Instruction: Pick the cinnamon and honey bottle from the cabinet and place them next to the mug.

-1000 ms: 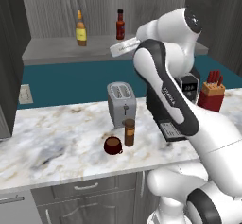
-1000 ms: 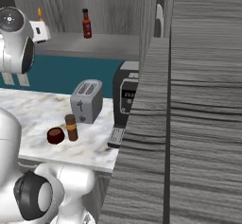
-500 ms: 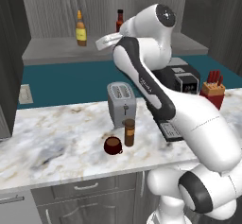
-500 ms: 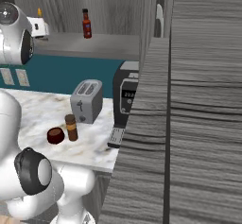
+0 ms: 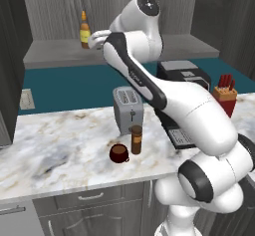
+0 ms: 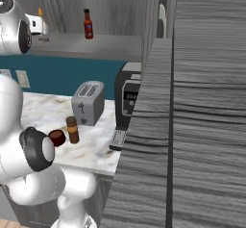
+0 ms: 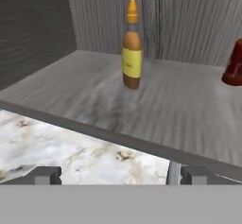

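While the arm reaches up toward the cabinet [image 5: 60, 56], the left base view shows the honey bottle [image 5: 85, 31] upright on the flat grey ledge, with bare shelf to its left and the white wrist just beside it on the right. Below, on the marbled table [image 5: 55, 150], the cinnamon [image 5: 136, 139] stands upright just beside the squat dark mug [image 5: 119, 153], with the silver toaster [image 5: 128, 109] close behind them. The table's front edge lies near the mug, and open marble runs off to the left. Compared with half a second ago, the arm has swung further left, and its wrist now hides the red bottle.

From the right base view, the red bottle [image 6: 88, 24] with its black cap stands alone on the ledge, with free shelf on both sides. The cinnamon [image 6: 72, 129] and mug [image 6: 56, 137] sit near the table's front edge, and the toaster [image 6: 88, 103] and a black coffee machine [image 6: 129, 99] stand behind.

In the hand view, the tool [image 7: 115, 175] stands wide with nothing between its dark fingertips [image 7: 46, 175]. The honey bottle [image 7: 132, 48], amber with a yellow label and orange cap, stands ahead on the wood-grain ledge, well apart from the tool. The ledge's front edge crosses between them, and the red bottle's base [image 7: 234, 67] shows at the right.
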Robot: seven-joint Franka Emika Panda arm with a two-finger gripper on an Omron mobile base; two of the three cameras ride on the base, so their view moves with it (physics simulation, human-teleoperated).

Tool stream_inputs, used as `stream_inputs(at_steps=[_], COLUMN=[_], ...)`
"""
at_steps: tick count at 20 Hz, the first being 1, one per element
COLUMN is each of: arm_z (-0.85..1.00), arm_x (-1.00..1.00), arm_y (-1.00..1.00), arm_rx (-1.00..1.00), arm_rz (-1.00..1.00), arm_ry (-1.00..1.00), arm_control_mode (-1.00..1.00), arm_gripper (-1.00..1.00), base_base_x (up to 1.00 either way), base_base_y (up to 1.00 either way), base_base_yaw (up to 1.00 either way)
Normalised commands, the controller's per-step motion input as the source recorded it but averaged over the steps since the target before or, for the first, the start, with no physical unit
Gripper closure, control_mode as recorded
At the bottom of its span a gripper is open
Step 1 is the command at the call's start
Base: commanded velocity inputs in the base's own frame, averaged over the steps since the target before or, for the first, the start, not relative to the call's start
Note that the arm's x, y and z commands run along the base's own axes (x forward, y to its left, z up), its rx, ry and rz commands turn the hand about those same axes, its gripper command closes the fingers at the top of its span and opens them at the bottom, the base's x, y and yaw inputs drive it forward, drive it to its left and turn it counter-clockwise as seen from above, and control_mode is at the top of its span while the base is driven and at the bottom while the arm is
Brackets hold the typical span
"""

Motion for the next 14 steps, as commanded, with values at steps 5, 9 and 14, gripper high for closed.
stream_inputs(at_steps=[5,9,14], arm_z=[-0.03,-0.2,-0.25], arm_x=[0.4,0.18,0.2], arm_y=[0.0,0.0,0.02], arm_rx=[0.0,0.0,0.02], arm_rz=[0.0,0.0,0.0], arm_ry=[0.03,-0.06,-0.17], arm_control_mode=[-1.0,-1.0,-1.0], arm_gripper=[-1.0,-1.0,-1.0], base_base_x=[0.0,0.0,0.0], base_base_y=[0.0,0.0,0.0], base_base_yaw=[0.0,0.0,0.0])
